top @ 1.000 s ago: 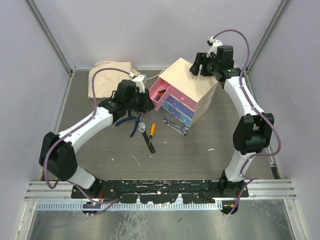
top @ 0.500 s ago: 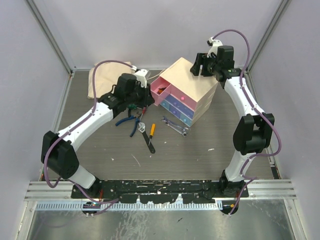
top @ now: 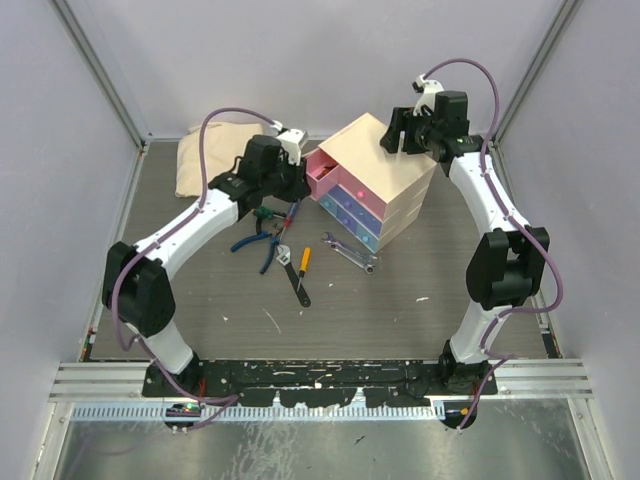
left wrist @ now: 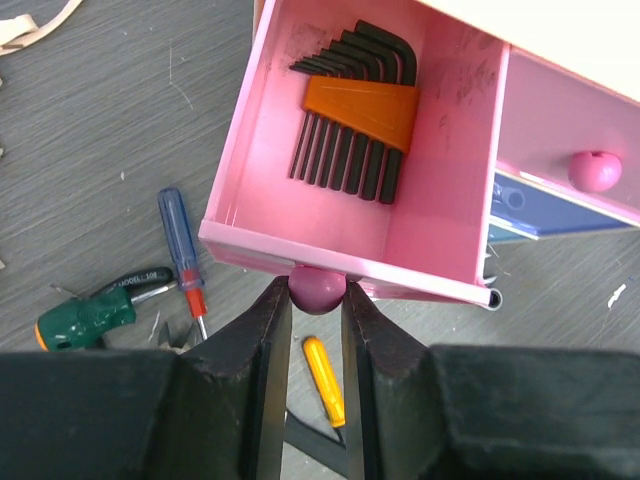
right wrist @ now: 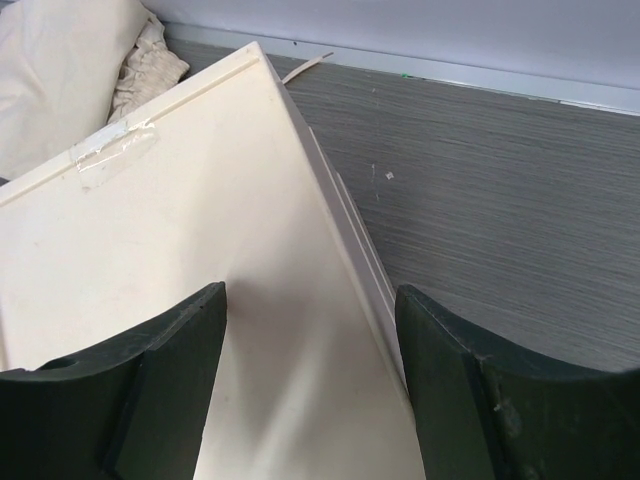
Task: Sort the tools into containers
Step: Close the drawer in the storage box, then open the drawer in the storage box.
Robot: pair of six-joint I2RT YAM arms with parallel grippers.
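Note:
The cream chest point(top: 385, 165) stands at the rear centre with its pink drawer point(top: 322, 172) pulled out. My left gripper point(left wrist: 317, 296) is shut on that drawer's round knob point(left wrist: 318, 288). Inside the pink drawer point(left wrist: 455, 150) lies a set of hex keys in an orange holder point(left wrist: 358, 110). On the table below lie the tools: a green stubby screwdriver point(left wrist: 85, 318), a blue-handled screwdriver point(left wrist: 180, 235), an orange-handled screwdriver point(top: 305, 260), blue pliers point(top: 258, 243), an adjustable wrench point(top: 292, 275) and silver spanners point(top: 350, 253). My right gripper point(right wrist: 310, 340) is open above the chest's top point(right wrist: 150, 280).
A cream cloth bag point(top: 215, 160) lies at the rear left by the wall. A second pink drawer with a knob point(left wrist: 595, 170) and blue drawers point(top: 355, 215) below it are closed. White scraps dot the grey tabletop point(top: 420, 300).
My left arm has swung toward the rear with the pink drawer's knob in its fingers, and the drawer front has shifted with it. The right arm has stayed put.

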